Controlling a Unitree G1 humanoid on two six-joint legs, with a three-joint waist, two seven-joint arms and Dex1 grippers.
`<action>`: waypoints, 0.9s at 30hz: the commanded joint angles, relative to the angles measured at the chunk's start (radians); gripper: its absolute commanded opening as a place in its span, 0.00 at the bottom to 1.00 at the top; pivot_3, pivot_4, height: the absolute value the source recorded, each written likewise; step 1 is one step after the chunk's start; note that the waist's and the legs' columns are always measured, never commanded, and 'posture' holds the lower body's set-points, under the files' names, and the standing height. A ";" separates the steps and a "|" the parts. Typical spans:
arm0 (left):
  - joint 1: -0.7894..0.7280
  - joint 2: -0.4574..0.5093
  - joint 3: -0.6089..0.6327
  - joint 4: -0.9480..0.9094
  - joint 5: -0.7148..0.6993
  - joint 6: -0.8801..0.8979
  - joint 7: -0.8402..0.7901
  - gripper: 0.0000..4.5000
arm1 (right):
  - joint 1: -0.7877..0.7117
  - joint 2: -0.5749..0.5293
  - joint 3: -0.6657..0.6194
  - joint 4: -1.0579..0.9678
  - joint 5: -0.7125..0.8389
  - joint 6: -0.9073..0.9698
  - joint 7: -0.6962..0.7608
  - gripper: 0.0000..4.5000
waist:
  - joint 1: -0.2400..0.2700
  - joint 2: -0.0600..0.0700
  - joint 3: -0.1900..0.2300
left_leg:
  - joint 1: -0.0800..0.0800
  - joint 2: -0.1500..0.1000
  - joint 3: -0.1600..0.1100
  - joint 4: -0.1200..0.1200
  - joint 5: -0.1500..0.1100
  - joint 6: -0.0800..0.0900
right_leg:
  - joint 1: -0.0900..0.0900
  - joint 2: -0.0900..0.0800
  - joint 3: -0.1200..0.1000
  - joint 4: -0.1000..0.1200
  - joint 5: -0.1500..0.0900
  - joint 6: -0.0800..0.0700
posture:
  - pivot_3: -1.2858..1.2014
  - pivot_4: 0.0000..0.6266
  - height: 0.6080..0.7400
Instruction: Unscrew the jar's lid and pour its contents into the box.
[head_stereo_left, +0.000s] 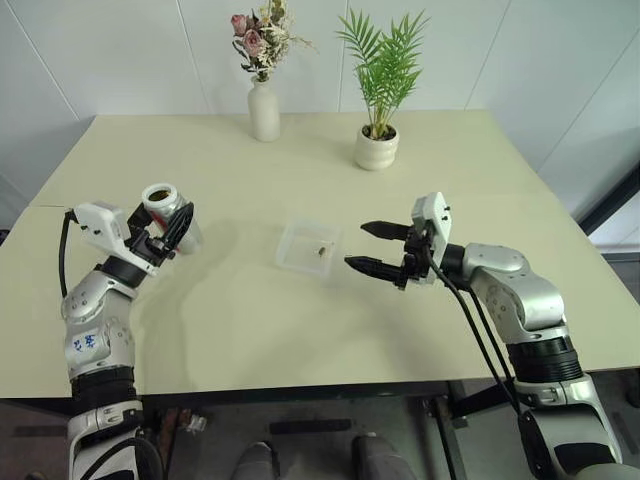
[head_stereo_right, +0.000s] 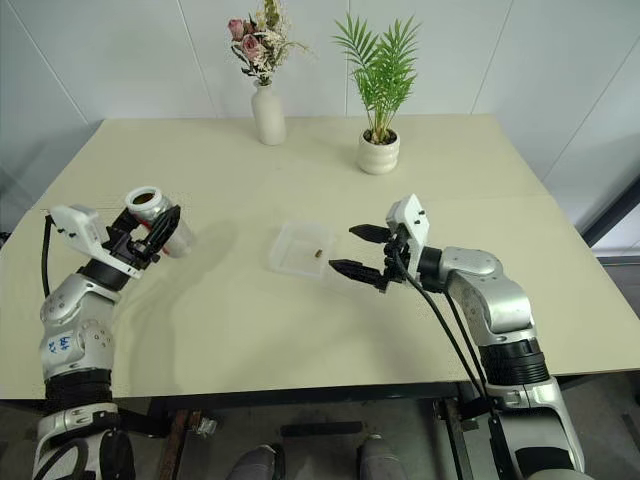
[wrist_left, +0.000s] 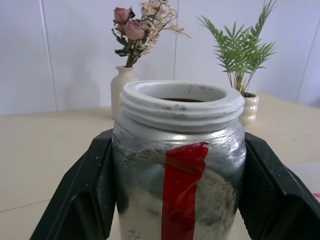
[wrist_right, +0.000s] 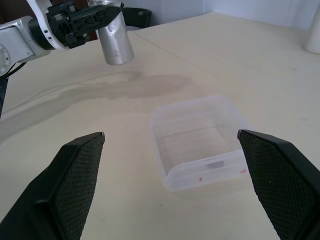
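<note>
My left gripper (head_stereo_left: 168, 232) is shut on the jar (head_stereo_left: 165, 205), holding it above the table at the left. The jar (wrist_left: 180, 165) is silver with a red stripe, tilted a little, and its white threaded mouth is uncovered. Black fingers (wrist_left: 85, 200) press on both of its sides. The lid is out of view. The box (head_stereo_left: 290, 235), a shallow clear square container, lies mid-table with a small yellowish-brown bit (head_stereo_left: 320, 251) inside. My right gripper (head_stereo_left: 357, 246) hovers just right of the box, open and with nothing in it, pointing left toward the box (wrist_right: 165, 112).
A white vase (head_stereo_left: 264, 110) with dried flowers and a white pot (head_stereo_left: 376, 147) with a green plant stand at the back of the beige table (head_stereo_left: 230, 330). The table's front edge runs just below both arms.
</note>
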 joint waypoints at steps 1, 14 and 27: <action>0.008 -0.009 0.012 0.044 -0.021 -0.099 -0.003 0.61 | -0.016 -0.006 -0.005 -0.024 0.000 -0.026 0.010 1.00 | 0.000 0.000 0.000 | 0.000 0.000 0.000 0.000 0.000 0.000 | 0.000 0.000 0.000 -0.001 0.000 0.000 | 0.52 0.24 1.00; 0.015 0.019 -0.007 0.209 -0.001 -0.198 0.013 0.61 | -0.023 -0.017 -0.008 -0.035 -0.003 -0.009 0.024 1.00 | 0.000 -0.001 0.000 | 0.000 0.000 0.001 -0.003 0.000 0.000 | 0.000 0.000 0.000 -0.005 0.001 0.000 | 0.52 0.24 1.00; 0.089 0.053 -0.023 0.088 -0.035 -0.166 -0.022 1.00 | -0.020 -0.013 -0.005 -0.034 -0.004 -0.010 0.033 1.00 | -0.002 -0.001 0.000 | 0.000 0.000 0.002 -0.009 0.000 0.000 | 0.000 0.000 0.000 -0.010 0.001 0.000 | 0.52 0.24 1.00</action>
